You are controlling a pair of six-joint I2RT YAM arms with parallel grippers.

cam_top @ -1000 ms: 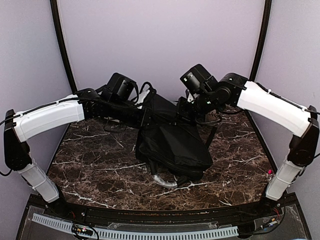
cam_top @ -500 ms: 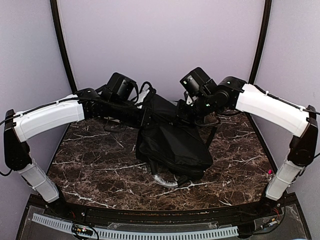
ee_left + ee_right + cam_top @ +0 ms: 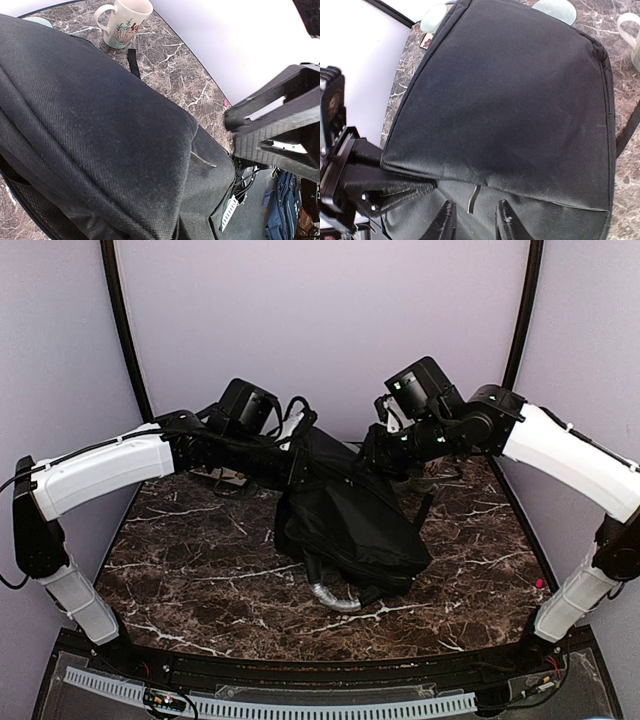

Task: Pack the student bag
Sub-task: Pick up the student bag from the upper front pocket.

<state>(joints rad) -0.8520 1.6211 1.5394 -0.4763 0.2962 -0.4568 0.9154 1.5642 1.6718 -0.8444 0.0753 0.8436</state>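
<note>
Item: student bag (image 3: 345,525), large black backpack of soft woven fabric, rectangular, seamed edges, metal zipper pull (image 3: 474,199) on the front. Curved grey-silver handle (image 3: 335,598) at the near end. Position: mid-table on dark marble table (image 3: 180,560), far end lifted, near end resting on the surface. Left gripper (image 3: 297,465) clamped tight on the raised upper edge. Right gripper (image 3: 475,202) at the front panel, fingers narrowly parted, holding nothing, zipper pull just between the tips. White mug (image 3: 125,22) beyond the bag.

Mug (image 3: 636,57) cut at edge, pale disc (image 3: 431,19) half hidden — student bag (image 3: 90,130) cropped left and below
</note>
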